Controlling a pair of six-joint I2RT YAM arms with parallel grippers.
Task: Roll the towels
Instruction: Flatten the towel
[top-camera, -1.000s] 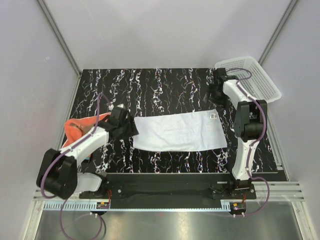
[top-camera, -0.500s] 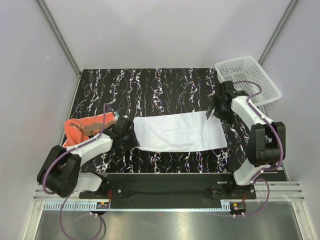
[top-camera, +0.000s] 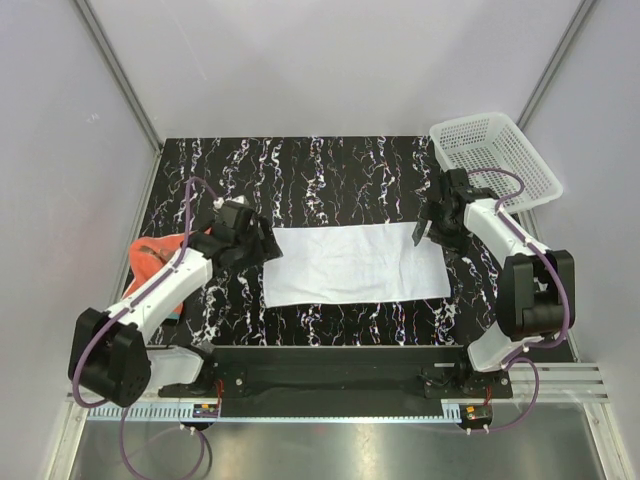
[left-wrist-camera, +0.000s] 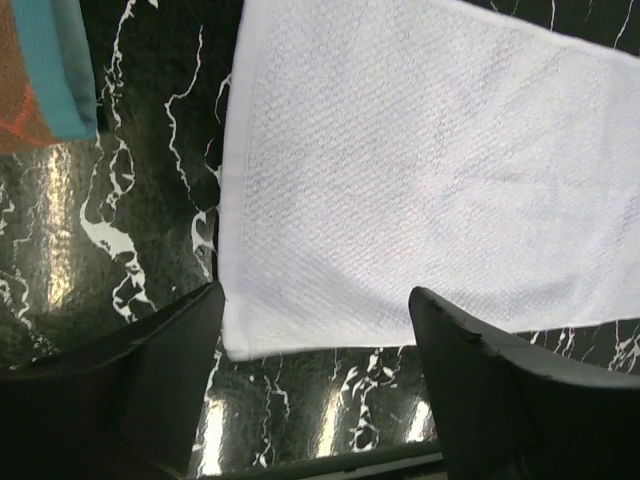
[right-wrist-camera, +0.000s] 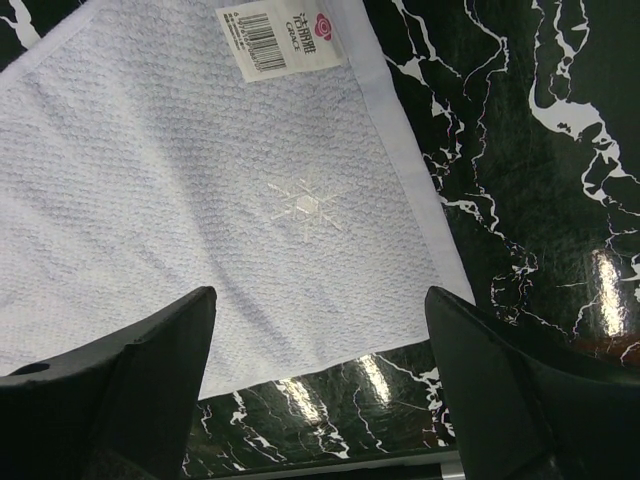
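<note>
The left gripper (top-camera: 260, 245) is opening wide off the straightened white towel's (top-camera: 355, 265) 9 o'clock edge while the right gripper (top-camera: 425, 230) is hovering wide at 3 o'clock, so rolling is becoming possible.

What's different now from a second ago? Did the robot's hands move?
The right hand came away from the white plastic mesh basket toward the near side. It now hovers open over the labelled right end of the flat white towel. The left hand, also open, shifted slightly along the towel's left edge, which lies straighter. The orange-red towel and the basket stayed put.
</note>
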